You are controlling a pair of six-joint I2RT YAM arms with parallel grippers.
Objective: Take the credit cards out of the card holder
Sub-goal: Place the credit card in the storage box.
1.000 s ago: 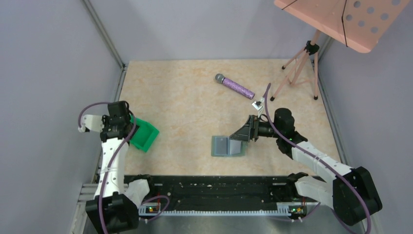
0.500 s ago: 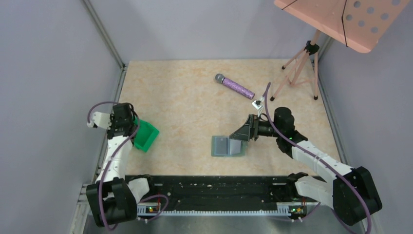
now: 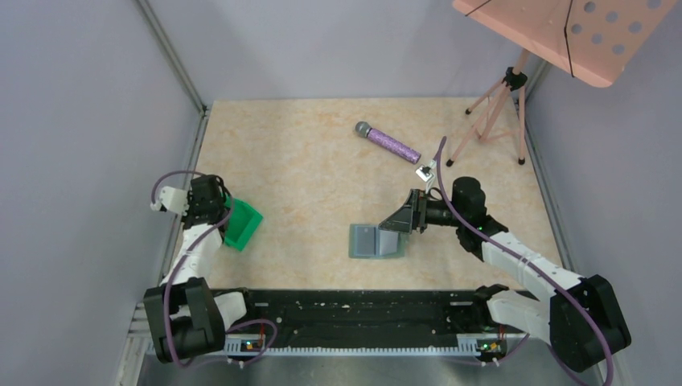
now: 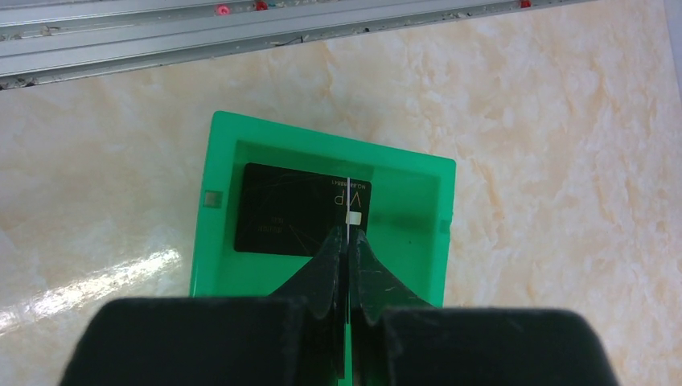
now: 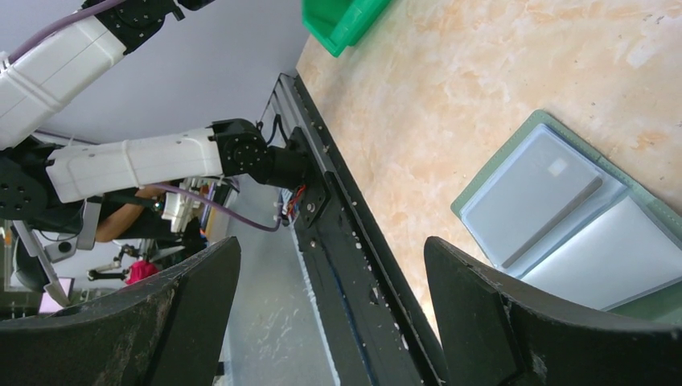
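Clenched on a thin pale-edged card (image 4: 347, 197) held edge-on, my left gripper (image 4: 347, 240) hangs over the bright green plastic tray (image 4: 203, 257) at the worktop's left edge. Released askew, the card could land outside the tray. My right gripper (image 5: 330, 249) gapes above the grey-green folding card holder (image 3: 378, 255) at mid-front, with a flat grey card (image 5: 531, 197) inside.

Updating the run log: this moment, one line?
left pincer shut over tray | black card in tray | right pincer open near wallet
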